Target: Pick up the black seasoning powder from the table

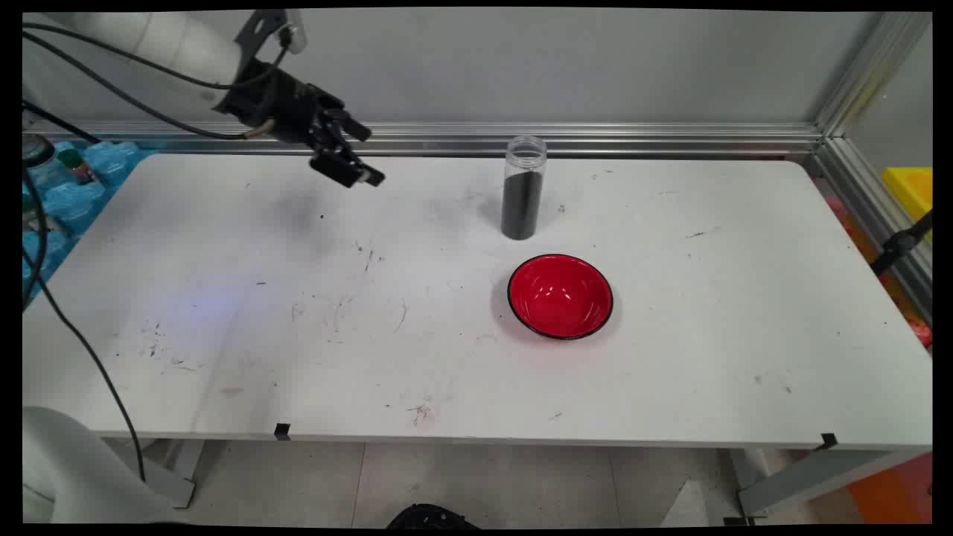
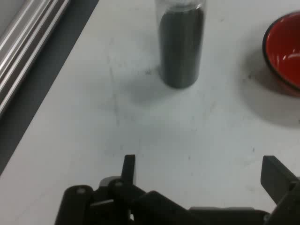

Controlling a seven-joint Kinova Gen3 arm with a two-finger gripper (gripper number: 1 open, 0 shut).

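Observation:
My black gripper [image 1: 357, 156] hangs open above the table's far left part, holding nothing. In the hand view the gripper [image 2: 201, 171] shows a wide gap between its two fingers. A clear tall jar [image 1: 523, 188] filled most of the way with dark powder stands upright, without a lid, near the far edge, well to the right of the gripper. The jar [image 2: 181, 44] lies straight ahead in the hand view. A red bowl with a black rim [image 1: 560, 295] sits empty in front of the jar; the bowl [image 2: 283, 51] is cut off at the hand view's right edge.
An aluminium rail [image 1: 595, 138] runs along the table's far edge and down the right side. Blue packaging with bottles [image 1: 71, 186] lies beyond the table's left end. A yellow box [image 1: 912, 186] sits off the right side. Black cables hang at the left.

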